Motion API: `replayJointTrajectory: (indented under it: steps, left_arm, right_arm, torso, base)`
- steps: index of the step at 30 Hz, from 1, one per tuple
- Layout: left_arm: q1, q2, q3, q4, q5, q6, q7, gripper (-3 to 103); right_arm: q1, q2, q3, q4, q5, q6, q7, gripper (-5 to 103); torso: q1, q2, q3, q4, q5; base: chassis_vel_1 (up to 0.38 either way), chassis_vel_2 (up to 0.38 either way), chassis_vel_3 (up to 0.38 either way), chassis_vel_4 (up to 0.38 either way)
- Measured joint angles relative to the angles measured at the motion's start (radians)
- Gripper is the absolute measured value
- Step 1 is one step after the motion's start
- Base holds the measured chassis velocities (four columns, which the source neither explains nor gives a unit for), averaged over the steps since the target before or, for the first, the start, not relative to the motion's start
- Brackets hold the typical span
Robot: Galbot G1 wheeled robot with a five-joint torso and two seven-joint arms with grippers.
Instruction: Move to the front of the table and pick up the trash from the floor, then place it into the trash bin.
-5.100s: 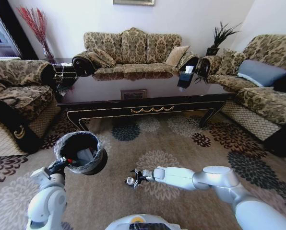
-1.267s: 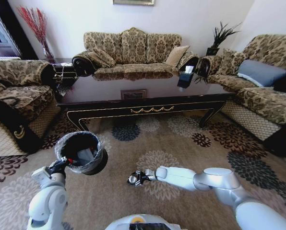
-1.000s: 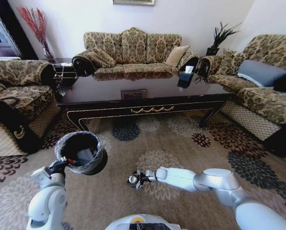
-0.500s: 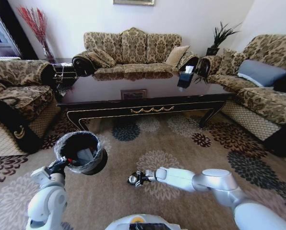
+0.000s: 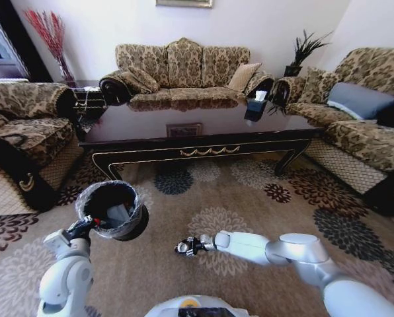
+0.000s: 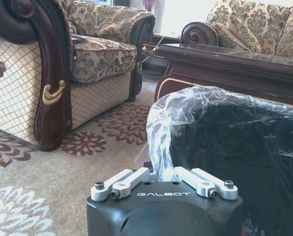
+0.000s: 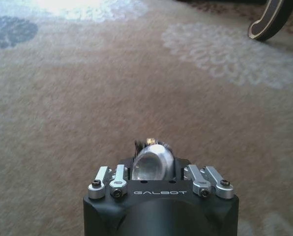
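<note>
tan carpet [image 5: 250,205] with cream, dark brown and blue-grey flower medallions, glossy dark table [image 5: 197,125] with gold scroll trim, black bin [image 5: 112,211] with greyish bag, silvery can [image 7: 152,162], brown-gold damask sofas [image 5: 184,66]

The head camera looks forward and down from high up, taking in the floor [image 5: 250,198], the worktop [image 5: 197,125] and both arms from well back. The left wrist camera sits low behind the left claw [image 6: 163,172] (close against it), facing level across the bin [image 6: 225,147] toward the worktop [image 6: 225,64]; bin [image 5: 111,210] and worktop are what it shares with the head view. The right wrist camera rides just behind the right claw [image 7: 154,169], looking along the carpet [image 7: 87,98] at a shallow angle, a worktop leg [image 7: 272,19] at its far edge.
</note>
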Motion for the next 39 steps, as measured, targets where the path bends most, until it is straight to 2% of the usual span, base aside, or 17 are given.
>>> replayJointTrajectory:
  steps: [1, 3, 4, 5, 7, 8, 10, 14, 18, 20, 26, 28, 31, 32, 34, 37, 39]
  left_arm:
    - [-0.001, 0.001, 0.0, 0.002, 0.0, 0.0, 0.0, 3]
    - [-0.003, 0.002, 0.0, 0.004, 0.0, 0.001, 0.0, 3]
    - [-0.005, 0.002, 0.0, 0.005, 0.0, 0.002, 0.0, 3]
    - [-0.007, 0.002, 0.001, 0.006, 0.0, 0.003, 0.0, 3]
    - [-0.011, 0.001, 0.007, 0.007, 0.0, 0.004, 0.0, 3]
    - [-0.011, 0.001, 0.007, 0.007, 0.0, 0.004, 0.0, 3]
    - [-0.013, 0.0, 0.009, 0.007, 0.0, 0.006, 0.0, 3]
    - [-0.012, 0.001, 0.009, 0.008, 0.0, 0.006, 0.0, 3]
    - [-0.007, 0.002, 0.006, 0.01, 0.0, 0.006, 0.0, 3]
    - [-0.006, 0.002, 0.006, 0.01, 0.0, 0.006, 0.0, 3]
    - [-0.007, 0.003, 0.004, 0.011, 0.0, 0.006, 0.0, 3]
    - [-0.008, 0.003, 0.004, 0.011, 0.0, 0.006, 0.0, 3]
    - [-0.01, 0.002, 0.005, 0.013, 0.0, 0.006, 0.0, 3]
    - [-0.01, 0.002, 0.005, 0.013, 0.0, 0.006, 0.0, 3]
    - [-0.01, 0.001, 0.006, 0.014, 0.0, 0.006, 0.0, 3]
    - [-0.01, 0.001, 0.007, 0.014, 0.0, 0.006, 0.0, 3]
    - [-0.01, 0.001, 0.007, 0.014, 0.0, 0.006, 0.0, 3]
  right_arm:
    - [0.015, -0.015, 0.003, 0.024, 0.01, -0.002, 0.003, 43]
    - [0.033, -0.031, 0.002, 0.052, 0.02, -0.005, 0.006, 43]
    - [0.049, -0.045, 0.0, 0.073, 0.028, -0.009, 0.007, 33]
    - [0.058, -0.053, -0.003, 0.085, 0.033, -0.011, 0.008, 33]
    - [0.075, -0.068, -0.007, 0.107, 0.042, -0.016, 0.014, 21]
    - [0.075, -0.068, -0.007, 0.107, 0.042, -0.016, 0.014, 21]
    - [0.072, -0.066, -0.008, 0.104, 0.042, -0.016, 0.018, 11]
    - [0.049, -0.038, -0.008, 0.076, 0.033, -0.011, 0.022, 13]
    - [0.023, 0.01, -0.007, 0.026, 0.017, -0.001, 0.021, 33]
    - [0.02, 0.017, -0.007, 0.02, 0.016, 0.0, 0.021, 33]
    - [0.015, 0.03, -0.01, -0.009, 0.011, 0.001, 0.018, 62]
    - [0.013, 0.03, -0.01, -0.013, 0.01, 0.001, 0.017, 62]
    - [0.006, 0.027, -0.009, -0.024, 0.005, 0.005, 0.014, 78]
    - [0.006, 0.027, -0.009, -0.024, 0.005, 0.005, 0.014, 78]
    - [0.0, 0.03, -0.006, -0.04, -0.003, 0.011, 0.014, 89]
    - [-0.009, 0.039, 0.0, -0.063, -0.014, 0.019, 0.011, 97]
    - [-0.012, 0.042, 0.002, -0.069, -0.017, 0.022, 0.01, 99]
  torso:
    - [0.0, 0.0, 0.0, 0.0001, -0.0001]
    - [0.0, 0.0, 0.0, 0.0001, -0.0001]
    - [0.0, 0.0, 0.0, 0.0, -0.0002]
    - [0.0, 0.0, 0.0, 0.0001, -0.0003]
    - [0.0, 0.0, 0.0, -0.0002, -0.0003]
    - [0.0, 0.0, 0.0, -0.0002, -0.0003]
    - [0.0, 0.0, 0.0, -0.0002, -0.0002]
    - [0.0, 0.0, 0.0, -0.0001, -0.0001]
    - [0.0, 0.0, 0.0, 0.0001, -0.0001]
    - [0.0, 0.0, 0.0, 0.0002, -0.0002]
    - [0.0, 0.0, 0.0, 0.0, -0.0002]
    - [0.0, 0.0, 0.0, -0.0001, -0.0003]
    - [0.0, 0.0, 0.0, -0.0001, -0.0003]
    - [0.0, 0.0, 0.0, -0.0001, -0.0003]
    - [0.0, 0.0, 0.0, -0.0001, -0.0003]
    - [0.0, 0.0, 0.0, -0.0001, -0.0002]
    - [0.0, 0.0, 0.0, -0.0001, -0.0002]
  base:
    - [0.0, 0.0, 0.0, 0.0]
    - [0.0, 0.0, 0.0, 0.0]
    - [0.0, 0.0, 0.0, 0.0]
    - [0.0, 0.0, 0.0, 0.0]
    - [0.0, 0.0, 0.0, 0.0]
    - [0.0, 0.0, 0.0, 0.0]
    - [0.0, 0.0, 0.0, 0.0]
    - [0.0, 0.0, 0.0, 0.0]
    - [0.0, 0.0, 0.0, 0.0]
    - [0.0, 0.0, 0.0, 0.0]
    - [0.0, 0.0, 0.0, 0.0]
    - [0.0, 0.0, 0.0, 0.0]
    - [0.0, 0.0, 0.0, 0.0]
    - [0.0, 0.0, 0.0, 0.0]
    - [0.0, 0.0, 0.0, 0.0]
    - [0.0, 0.0, 0.0, 0.0]
    - [0.0, 0.0, 0.0, 0.0]
